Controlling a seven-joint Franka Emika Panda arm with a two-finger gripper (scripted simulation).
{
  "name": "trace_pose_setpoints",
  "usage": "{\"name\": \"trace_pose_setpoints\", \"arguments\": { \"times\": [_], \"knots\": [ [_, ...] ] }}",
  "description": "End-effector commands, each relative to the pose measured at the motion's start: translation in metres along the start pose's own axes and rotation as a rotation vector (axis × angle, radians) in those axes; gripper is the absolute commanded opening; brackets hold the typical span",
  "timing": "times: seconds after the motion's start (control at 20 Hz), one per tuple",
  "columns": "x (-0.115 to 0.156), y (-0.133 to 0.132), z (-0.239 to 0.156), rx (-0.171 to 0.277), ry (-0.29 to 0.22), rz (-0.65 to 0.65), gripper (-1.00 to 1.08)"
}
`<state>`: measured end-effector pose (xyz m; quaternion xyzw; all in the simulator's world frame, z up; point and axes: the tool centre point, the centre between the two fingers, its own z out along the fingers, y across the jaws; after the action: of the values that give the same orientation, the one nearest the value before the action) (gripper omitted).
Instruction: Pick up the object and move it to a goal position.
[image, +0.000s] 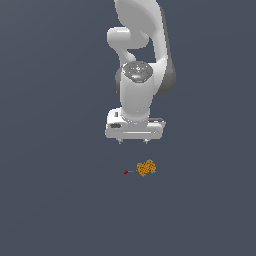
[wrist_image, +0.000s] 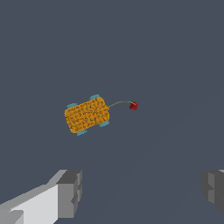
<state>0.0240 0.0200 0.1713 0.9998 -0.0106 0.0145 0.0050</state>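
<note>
The object (image: 146, 168) is a tiny lumpy orange piece with dark speckles and cyan edges, lying flat on the dark floor. A thin stem runs from it toward the exterior view's left and ends in a red tip (image: 125, 172). My gripper (image: 133, 142) hangs above and behind it, fingers pointing down, open and holding nothing. In the wrist view the object (wrist_image: 87, 115) lies ahead of the gripper (wrist_image: 142, 192), outside the gap between the two grey fingertips (wrist_image: 70, 192), and its red tip (wrist_image: 134, 106) points to the other side.
A plain dark grey floor (image: 60, 200) spreads in every direction. The white arm (image: 137, 75) rises behind the gripper.
</note>
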Motion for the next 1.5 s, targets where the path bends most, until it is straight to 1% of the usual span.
{"name": "trace_pose_setpoints", "arguments": {
  "times": [0.0, 0.7, 1.45],
  "knots": [
    [0.002, -0.001, 0.004, 0.002, -0.002, 0.045, 1.0],
    [0.021, -0.012, 0.034, 0.011, -0.017, 0.409, 1.0],
    [0.038, -0.025, 0.07, 0.006, -0.029, 0.812, 1.0]
  ]
}}
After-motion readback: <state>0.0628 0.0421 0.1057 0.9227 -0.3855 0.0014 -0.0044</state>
